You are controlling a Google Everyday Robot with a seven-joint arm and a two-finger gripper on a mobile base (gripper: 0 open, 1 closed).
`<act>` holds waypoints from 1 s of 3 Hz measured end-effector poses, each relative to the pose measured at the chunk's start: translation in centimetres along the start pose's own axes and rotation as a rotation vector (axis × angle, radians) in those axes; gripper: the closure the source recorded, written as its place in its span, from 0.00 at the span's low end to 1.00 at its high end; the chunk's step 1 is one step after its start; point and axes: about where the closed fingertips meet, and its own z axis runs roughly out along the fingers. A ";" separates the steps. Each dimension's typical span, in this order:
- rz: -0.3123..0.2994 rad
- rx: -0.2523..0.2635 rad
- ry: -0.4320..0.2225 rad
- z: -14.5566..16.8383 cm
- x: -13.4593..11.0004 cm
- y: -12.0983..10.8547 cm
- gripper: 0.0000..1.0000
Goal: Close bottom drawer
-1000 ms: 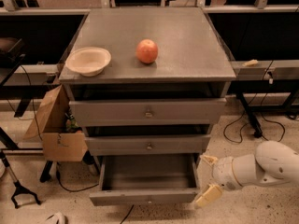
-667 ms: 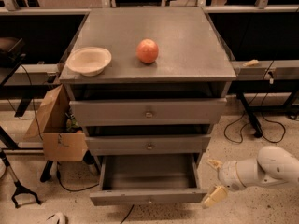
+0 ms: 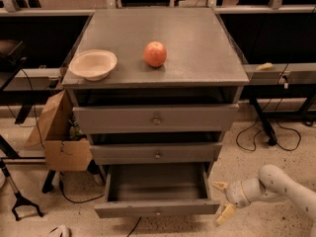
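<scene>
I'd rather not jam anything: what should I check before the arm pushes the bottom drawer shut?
1. Is the bottom drawer pulled out with its front panel exposed: ok.
2. Is the gripper in front of that panel: not ok, it hangs open beside the drawer's right front corner.
3. Is the gripper touching the drawer: cannot tell.
4. Is the middle drawer out of the way: ok.
5. Do the apple and bowl rest on top: ok.

One near, high view looks down at the cabinet (image 3: 197, 38) (jaws lower right).
</scene>
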 end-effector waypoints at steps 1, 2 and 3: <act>0.001 -0.006 0.004 0.4 0.4 0.1 0.00; 0.008 -0.030 0.018 1.9 2.2 0.4 0.00; 0.035 -0.043 0.011 3.8 6.1 0.7 0.00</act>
